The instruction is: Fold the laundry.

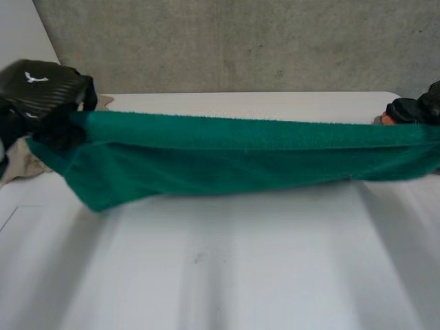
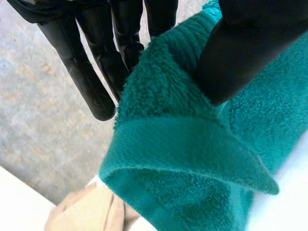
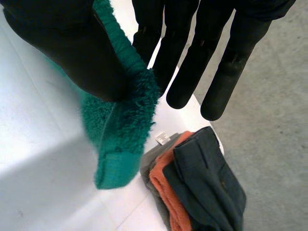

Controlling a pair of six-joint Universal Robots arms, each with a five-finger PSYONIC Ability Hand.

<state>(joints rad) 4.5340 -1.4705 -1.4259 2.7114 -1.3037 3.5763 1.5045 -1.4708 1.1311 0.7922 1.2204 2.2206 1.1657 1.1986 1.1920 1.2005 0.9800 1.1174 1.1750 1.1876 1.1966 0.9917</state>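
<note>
We see the green towel [image 1: 227,155] pulled out long across the white table [image 1: 240,275]. The left hand [image 1: 38,86] pinches one end with thumb and fingers, and the right hand [image 1: 412,110] pinches the other end the same way.

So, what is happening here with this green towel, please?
The robot holds a green towel stretched between its two hands, above the white table. The left hand pinches one end between thumb and fingers, and the right hand pinches the other end in the same way. The towel looks doubled lengthwise. A beige cloth lies on the table near the left hand, and a small pile of folded clothes sits near the right hand.
</note>
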